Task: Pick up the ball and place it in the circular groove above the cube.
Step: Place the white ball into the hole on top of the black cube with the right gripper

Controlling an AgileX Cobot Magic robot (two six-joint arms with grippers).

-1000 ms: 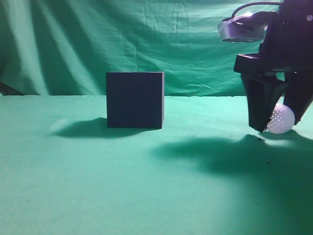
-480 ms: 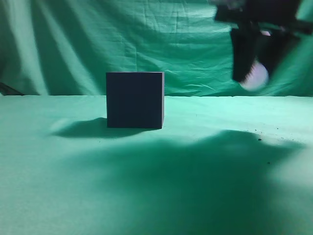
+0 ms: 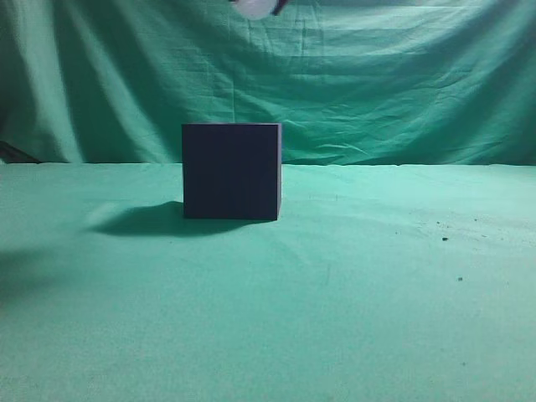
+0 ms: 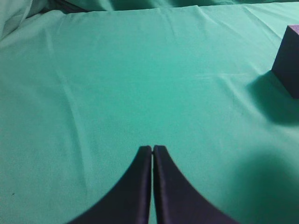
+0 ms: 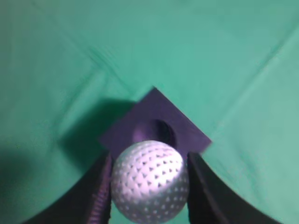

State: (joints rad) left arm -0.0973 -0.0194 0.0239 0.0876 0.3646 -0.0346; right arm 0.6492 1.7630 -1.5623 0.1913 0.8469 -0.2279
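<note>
The dark navy cube (image 3: 231, 172) stands on the green cloth left of centre; its corner shows in the left wrist view (image 4: 289, 60). My right gripper (image 5: 149, 182) is shut on the white dimpled ball (image 5: 150, 181) and holds it high above the cube (image 5: 187, 130), whose round groove (image 5: 156, 132) shows just beyond the ball. In the exterior view only a white blur of the ball (image 3: 255, 7) shows at the top edge, above the cube. My left gripper (image 4: 153, 149) is shut and empty, low over the cloth left of the cube.
Green cloth covers the table (image 3: 377, 293) and hangs as a backdrop (image 3: 402, 84). A few dark specks lie on the cloth at the right (image 3: 444, 239).
My right gripper lifted the ball off the cloth at the right, carried it up and to the left, and now holds it above the cube, almost out of the exterior view.
</note>
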